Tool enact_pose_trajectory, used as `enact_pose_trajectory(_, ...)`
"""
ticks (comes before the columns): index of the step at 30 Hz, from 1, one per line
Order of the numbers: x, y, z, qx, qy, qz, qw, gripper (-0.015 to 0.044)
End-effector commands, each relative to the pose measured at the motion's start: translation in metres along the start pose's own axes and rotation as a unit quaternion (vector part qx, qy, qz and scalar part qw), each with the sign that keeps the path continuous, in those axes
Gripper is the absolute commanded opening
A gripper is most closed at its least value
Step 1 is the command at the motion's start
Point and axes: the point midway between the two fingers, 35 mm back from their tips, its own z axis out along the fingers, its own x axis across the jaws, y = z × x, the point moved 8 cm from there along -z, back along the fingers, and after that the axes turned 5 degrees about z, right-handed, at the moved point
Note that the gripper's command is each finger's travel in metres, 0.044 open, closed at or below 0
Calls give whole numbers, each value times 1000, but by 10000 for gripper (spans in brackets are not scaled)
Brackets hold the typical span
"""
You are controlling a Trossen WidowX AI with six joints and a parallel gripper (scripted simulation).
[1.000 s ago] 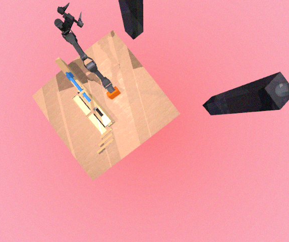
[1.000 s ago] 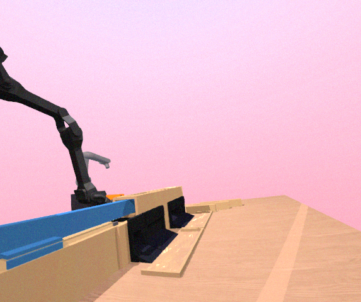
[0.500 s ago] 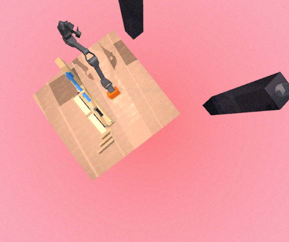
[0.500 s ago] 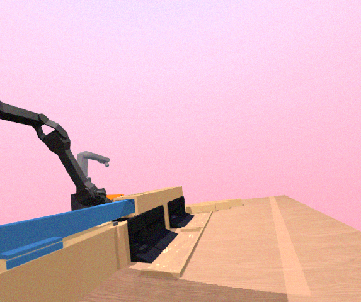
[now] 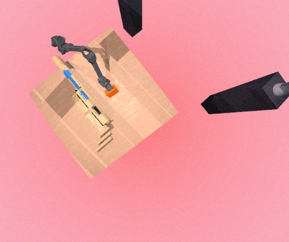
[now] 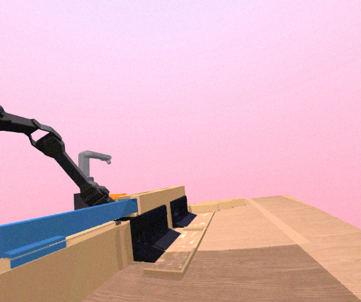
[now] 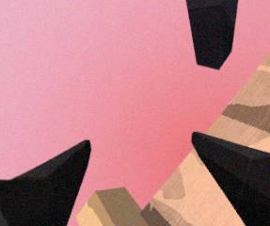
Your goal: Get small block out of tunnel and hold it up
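Gaping wide around nothing, the gripper [image 5: 57, 41] [image 7: 142, 140] shows both fingertips only in the wrist view. Top and exterior views, unlike it, show the blue handle [image 5: 73, 82] [image 6: 63, 218] at the tunnel [image 5: 103, 119] [image 6: 161, 199]; I cannot tell where the block is.

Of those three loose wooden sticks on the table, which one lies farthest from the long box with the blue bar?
The outermost stick, nearest the table's lower corner from above; the other two lie between it and the box.

Blue bar [image 6: 63, 218] atop tan rail [image 6: 85, 251] (dark arm [image 6: 69, 168] behind)
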Motion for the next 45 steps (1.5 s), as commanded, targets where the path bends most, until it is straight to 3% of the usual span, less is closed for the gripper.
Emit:
enact_pose_trajectory(1, 9, -52, -14, 87, 30, -28, 995, 440)
enact_pose_trajectory(14, 18, -170, -91, 271, 92, -131, 949, 440)
enact_pose_trajectory(22, 6, -235, -168, 375, 141, -221, 889, 440)
enact_pose_trajectory(35, -48, -296, -310, 491, 231, -379, 750, 440)
enact_pose_trajectory(45, -121, -298, -418, 522, 313, -504, 613, 440)
